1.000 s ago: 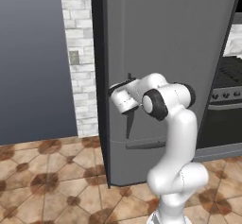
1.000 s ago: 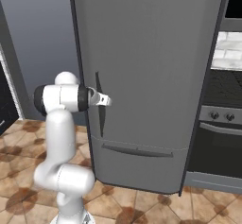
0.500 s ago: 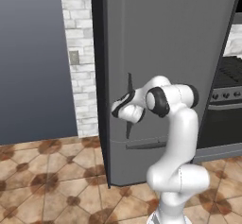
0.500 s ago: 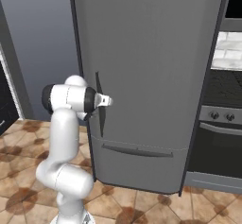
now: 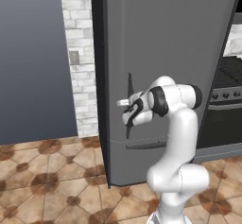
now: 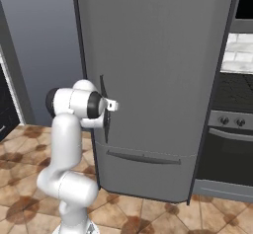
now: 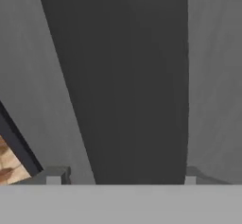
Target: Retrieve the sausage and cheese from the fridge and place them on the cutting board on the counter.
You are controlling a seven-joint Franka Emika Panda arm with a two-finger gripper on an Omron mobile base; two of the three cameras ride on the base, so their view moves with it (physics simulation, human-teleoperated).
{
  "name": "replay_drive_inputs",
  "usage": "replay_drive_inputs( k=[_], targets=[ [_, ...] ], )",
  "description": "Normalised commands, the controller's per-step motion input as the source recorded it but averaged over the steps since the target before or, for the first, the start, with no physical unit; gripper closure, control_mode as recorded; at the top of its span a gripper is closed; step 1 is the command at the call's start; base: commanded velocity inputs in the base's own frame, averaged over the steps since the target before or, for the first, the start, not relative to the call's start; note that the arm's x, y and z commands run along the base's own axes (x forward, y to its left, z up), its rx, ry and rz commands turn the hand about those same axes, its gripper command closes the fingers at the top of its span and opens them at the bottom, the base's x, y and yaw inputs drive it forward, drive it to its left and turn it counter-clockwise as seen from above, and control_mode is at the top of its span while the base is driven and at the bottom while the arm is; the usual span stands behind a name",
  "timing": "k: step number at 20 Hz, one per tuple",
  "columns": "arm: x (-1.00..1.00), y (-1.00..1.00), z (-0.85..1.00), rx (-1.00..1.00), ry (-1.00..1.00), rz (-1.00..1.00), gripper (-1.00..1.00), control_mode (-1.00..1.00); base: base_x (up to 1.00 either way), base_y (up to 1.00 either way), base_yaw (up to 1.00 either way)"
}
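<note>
One fridge (image 5: 170,38), dark grey, door shut — the sausage and cheese cannot be seen. The gripper (image 5: 128,119) sits at the long vertical door handle (image 5: 129,83), on its lower part. In the hand view the handle (image 7: 132,86) runs between the two spread fingertips (image 7: 56,175) — jaws apart, contact not discernible.

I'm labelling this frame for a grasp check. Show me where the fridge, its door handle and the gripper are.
fridge (image 6: 163,70), right base view, on the flat front of the upper door.
door handle (image 7: 134,86), hand view, on the dark bar's middle.
gripper (image 5: 127,116), left base view, at the handle, between its fingertips.
</note>
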Motion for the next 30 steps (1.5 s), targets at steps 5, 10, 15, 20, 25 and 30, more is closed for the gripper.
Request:
replay_drive_inputs(
  k=[5, 10, 15, 20, 25, 30],
  targets=[
    [0.34, 0.02, 0.22, 0.0, 0.11, -0.12, 1.0, -1.0, 0.0, 0.0, 0.0],
    [0.18, 0.07, 0.14, 0.0, 0.03, -0.12, 1.0, -1.0, 0.0, 0.0, 0.0],
    [-0.1, 0.03, 0.19, 0.0, 0.0, -0.03, 1.0, -1.0, 0.0, 0.0, 0.0],
    [-0.22, 0.0, 0.27, 0.0, 0.01, 0.0, 1.0, -1.0, 0.0, 0.0, 0.0],
    [-0.37, -0.12, 0.37, 0.05, 0.09, 0.0, 1.0, -1.0, 0.0, 0.0, 0.0],
    [-0.52, -0.34, 0.4, 0.08, 0.13, 0.0, 1.0, -1.0, 0.0, 0.0, 0.0]
  ],
)
